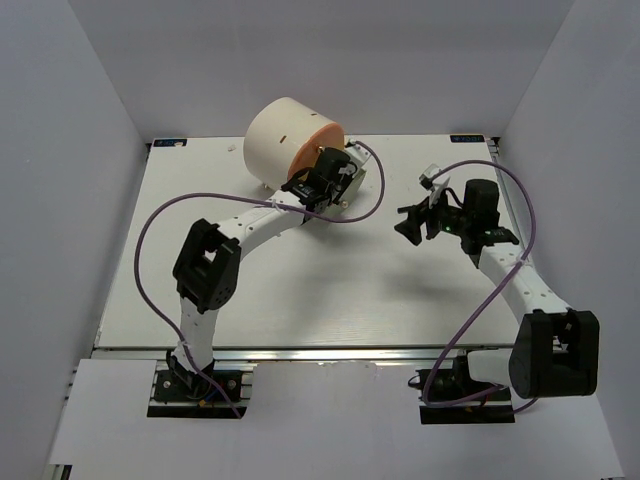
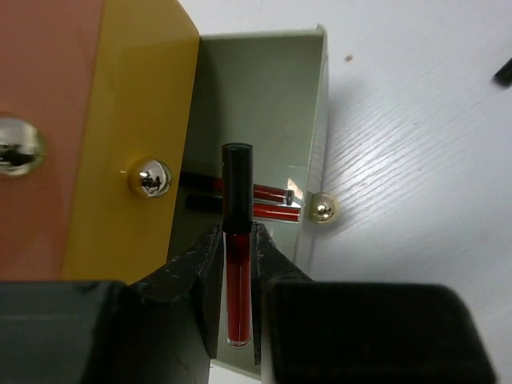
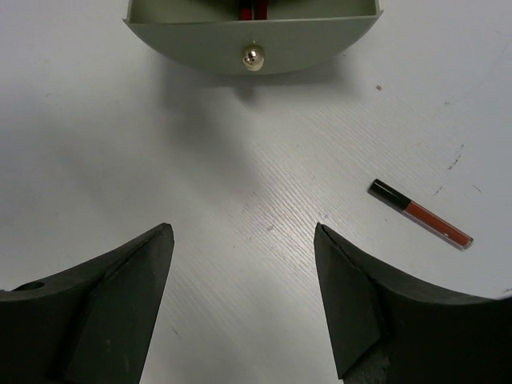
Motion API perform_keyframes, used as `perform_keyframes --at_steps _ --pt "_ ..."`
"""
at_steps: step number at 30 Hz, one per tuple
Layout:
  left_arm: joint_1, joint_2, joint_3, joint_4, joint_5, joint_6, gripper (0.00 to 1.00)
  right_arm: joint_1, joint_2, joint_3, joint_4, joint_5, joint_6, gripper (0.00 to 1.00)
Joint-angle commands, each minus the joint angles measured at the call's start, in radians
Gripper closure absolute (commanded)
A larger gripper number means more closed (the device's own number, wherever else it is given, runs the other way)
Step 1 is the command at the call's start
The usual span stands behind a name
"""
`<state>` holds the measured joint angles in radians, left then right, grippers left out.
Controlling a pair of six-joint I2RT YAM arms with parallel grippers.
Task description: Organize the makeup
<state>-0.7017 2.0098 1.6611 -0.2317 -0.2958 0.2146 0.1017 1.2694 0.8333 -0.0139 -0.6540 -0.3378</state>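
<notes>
My left gripper (image 2: 238,234) is shut on a dark-red stick with a black cap (image 2: 237,276). It holds the stick over the open grey drawer (image 2: 318,120) of the cream cylindrical box (image 1: 285,138). Two more red sticks (image 2: 274,203) lie in that drawer near its front wall. In the top view the left gripper (image 1: 328,182) is at the box's front. My right gripper (image 3: 244,240) is open and empty above the bare table, facing the drawer front (image 3: 304,40). Another red-and-black stick (image 3: 421,214) lies on the table near it. No brushes or sponges show.
The box has yellow and orange drawer fronts (image 2: 136,120) with round metal knobs (image 2: 150,177), shut, left of the open drawer. The right gripper (image 1: 412,226) is mid-table, right of the box. White walls enclose the table on three sides.
</notes>
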Motion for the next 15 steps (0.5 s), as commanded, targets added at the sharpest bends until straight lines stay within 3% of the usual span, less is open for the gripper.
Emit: perform_keyframes --at_steps 1,2,8,12,13,14,15 --pt "0.001 0.003 0.057 0.035 -0.065 0.052 0.75 -0.026 -0.027 -0.017 -0.023 -0.007 -0.043 0.23" --pt "0.001 0.009 0.058 0.037 -0.072 0.049 0.61 -0.031 -0.027 -0.020 -0.027 -0.012 -0.046 0.22" --pt "0.001 0.023 0.045 0.046 -0.085 0.032 0.38 -0.054 -0.007 -0.013 -0.055 -0.027 -0.084 0.18" --pt "-0.001 0.014 0.095 -0.006 -0.060 -0.024 0.36 -0.054 0.042 0.041 -0.174 -0.058 -0.303 0.15" --pt "0.001 -0.003 0.109 -0.015 -0.052 -0.067 0.37 -0.054 0.053 0.058 -0.204 -0.056 -0.446 0.16" --pt "0.001 -0.014 0.118 -0.038 -0.030 -0.093 0.40 -0.054 0.068 0.091 -0.272 -0.055 -0.528 0.17" --pt "0.001 -0.029 0.141 -0.056 -0.011 -0.121 0.52 -0.054 0.102 0.113 -0.308 -0.046 -0.614 0.19"
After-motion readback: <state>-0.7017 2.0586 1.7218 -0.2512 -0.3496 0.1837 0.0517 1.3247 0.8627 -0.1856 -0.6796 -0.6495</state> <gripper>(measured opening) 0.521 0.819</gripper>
